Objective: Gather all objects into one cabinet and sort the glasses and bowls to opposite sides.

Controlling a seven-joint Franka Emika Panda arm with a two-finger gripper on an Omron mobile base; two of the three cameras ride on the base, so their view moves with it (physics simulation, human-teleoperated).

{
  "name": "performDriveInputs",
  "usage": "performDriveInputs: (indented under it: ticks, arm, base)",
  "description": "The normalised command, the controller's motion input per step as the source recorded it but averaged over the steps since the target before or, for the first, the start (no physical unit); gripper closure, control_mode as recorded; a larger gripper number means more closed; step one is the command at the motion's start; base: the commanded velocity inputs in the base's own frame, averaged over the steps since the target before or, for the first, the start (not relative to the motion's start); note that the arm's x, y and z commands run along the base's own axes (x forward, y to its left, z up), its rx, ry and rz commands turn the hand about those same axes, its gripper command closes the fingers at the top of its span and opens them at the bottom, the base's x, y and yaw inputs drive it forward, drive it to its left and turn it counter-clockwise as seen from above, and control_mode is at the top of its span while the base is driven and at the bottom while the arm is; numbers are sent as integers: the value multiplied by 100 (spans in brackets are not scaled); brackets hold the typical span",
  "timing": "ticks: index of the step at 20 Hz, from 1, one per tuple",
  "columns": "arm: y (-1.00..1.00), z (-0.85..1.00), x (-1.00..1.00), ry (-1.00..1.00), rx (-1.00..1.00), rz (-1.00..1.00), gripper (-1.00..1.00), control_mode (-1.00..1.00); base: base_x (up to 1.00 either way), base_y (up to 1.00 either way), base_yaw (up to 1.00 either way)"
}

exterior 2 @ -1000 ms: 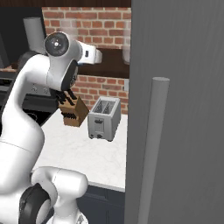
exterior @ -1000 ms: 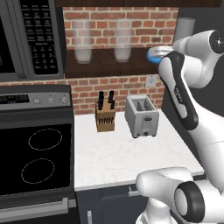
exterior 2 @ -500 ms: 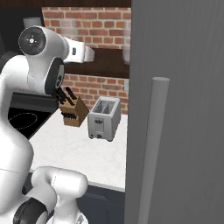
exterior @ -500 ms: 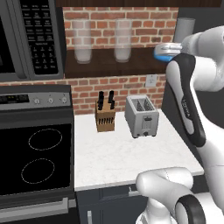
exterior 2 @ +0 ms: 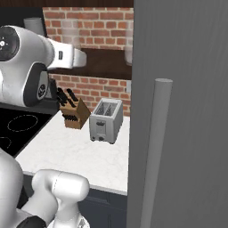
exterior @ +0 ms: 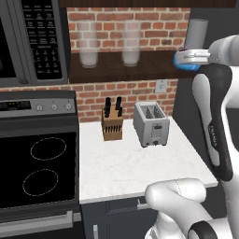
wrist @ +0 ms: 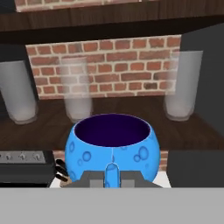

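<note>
**Blue bowl, held aloft at shelf height**

Bright-blue round bowl (wrist: 110,151) with bubble-spotted outside and dark purple inside: lower centre of the hand view, upright, mouth open upward. In the left base view the same blue bowl (exterior: 184,59) sits at the upper right, at the end of the white arm, level with the dark brown wooden shelf (exterior: 116,70).

Jaws (wrist: 111,174): clenched on the handle of the blue bowl, pinched between the two dark tips.

Tall clear drinking glasses, standing on the shelf: one (wrist: 18,90) at the left edge of the hand view, one (wrist: 77,89) left of centre, one (wrist: 183,85) at the right. All stand behind the bowl, apart from it.

Grey flat cabinet door (exterior 2: 187,111) with long vertical grey bar handle (exterior 2: 153,151): right half of the right base view, closed.

White marble counter (exterior: 130,168): carries a silver two-slot toaster (exterior: 150,123) and, just beside it to the left, a wooden knife block (exterior: 112,124).
</note>
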Motion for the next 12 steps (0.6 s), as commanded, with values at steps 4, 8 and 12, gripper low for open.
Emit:
performDriveInputs:
  ticks: [4,8,12]
  arm:
    - [0,0,-87,0,-3,0,100,-100]
    - [6,0,-74,1,-2,0,100,-100]
    - [6,0,-60,10,0,0,100,-100]
  base:
    - [0,0,0]
    - [0,0,0]
    - [0,0,0]
